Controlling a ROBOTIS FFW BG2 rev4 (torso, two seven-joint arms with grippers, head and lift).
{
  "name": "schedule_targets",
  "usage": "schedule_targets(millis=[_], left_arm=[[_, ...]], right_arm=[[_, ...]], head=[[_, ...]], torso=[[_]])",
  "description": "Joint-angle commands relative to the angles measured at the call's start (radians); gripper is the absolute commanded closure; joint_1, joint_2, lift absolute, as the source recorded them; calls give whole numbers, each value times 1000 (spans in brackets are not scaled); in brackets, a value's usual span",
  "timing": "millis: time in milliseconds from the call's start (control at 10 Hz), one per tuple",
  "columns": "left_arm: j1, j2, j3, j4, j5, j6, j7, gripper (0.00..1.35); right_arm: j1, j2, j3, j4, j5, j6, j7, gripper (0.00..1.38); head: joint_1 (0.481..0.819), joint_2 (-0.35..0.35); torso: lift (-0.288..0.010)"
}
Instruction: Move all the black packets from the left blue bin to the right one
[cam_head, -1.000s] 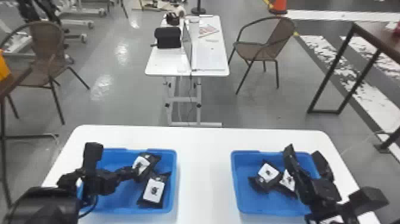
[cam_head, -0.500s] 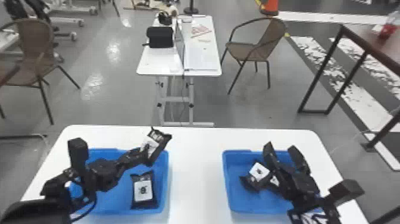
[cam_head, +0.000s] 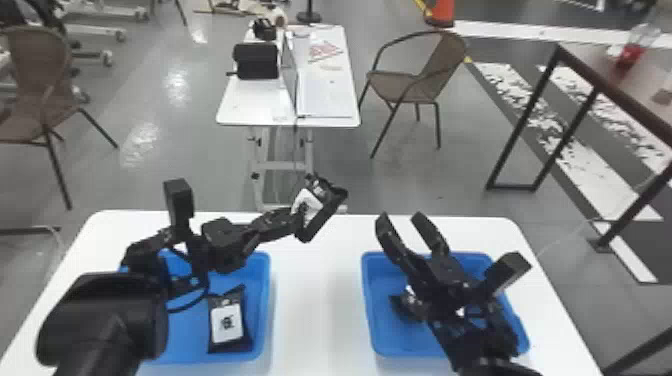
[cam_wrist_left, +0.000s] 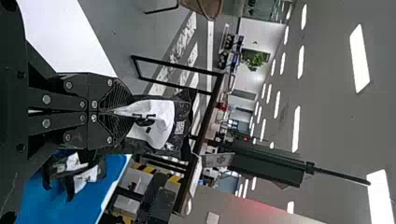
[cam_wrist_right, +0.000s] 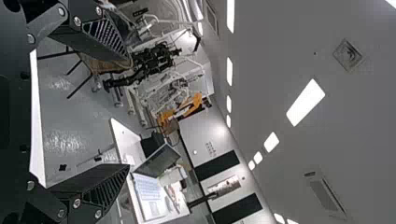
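My left gripper (cam_head: 295, 220) is shut on a black packet with a white label (cam_head: 320, 205), held above the table between the bins. In the left wrist view the left gripper (cam_wrist_left: 122, 112) pinches that packet (cam_wrist_left: 180, 123). Another black packet (cam_head: 227, 322) lies in the left blue bin (cam_head: 265, 300). My right gripper (cam_head: 407, 225) is open above the far side of the right blue bin (cam_head: 372, 320); in the right wrist view the right gripper (cam_wrist_right: 126, 112) has nothing between its fingers. Under the right arm, black packets (cam_head: 407, 305) lie in the right bin, partly hidden.
Both bins stand on a white table (cam_head: 315, 300), with a bare strip between them. Beyond its far edge are a smaller white table (cam_head: 325, 95) with a laptop, a brown chair (cam_head: 420, 80) and a dark-framed table (cam_head: 600, 75).
The left gripper has lifted the packet out of the left bin and carried it rightward. The right gripper has risen and moved leftward. The head view has shifted a little.
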Motion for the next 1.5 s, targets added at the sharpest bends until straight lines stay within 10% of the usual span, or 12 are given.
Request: schedule_targets(millis=[0, 600, 700, 800, 900, 1200, 1400], left_arm=[[-48, -18, -34, 65, 10, 0, -7, 1208], [-110, -53, -117, 148, 33, -3, -29, 1208], [-111, -53, -126, 148, 33, -1, -35, 1208], [-111, -53, -123, 148, 33, -1, -37, 1208], [-108, -53, -115, 148, 30, 0, -37, 1208], [-85, -53, -74, 148, 30, 0, -12, 1194], [-48, -53, -50, 140, 78, 11, 65, 690]], right_arm=[[-20, 0, 31, -8, -1, 15, 11, 222], [-76, 0, 122, -10, 2, 66, 11, 222], [-96, 0, 125, 9, 9, 69, 11, 321], [-108, -2, 123, 15, 23, 84, 10, 1009], [-100, 0, 122, 9, 22, 74, -19, 1262], [-82, 0, 123, 13, -37, 72, -22, 1283], [-82, 1, 117, 40, -100, 45, -22, 1283]], head=[[695, -117], [695, -111], [695, -110], [695, -110], [695, -110], [695, -107], [695, -101]], torso=[[0], [0], [0], [0], [0], [0], [0]])
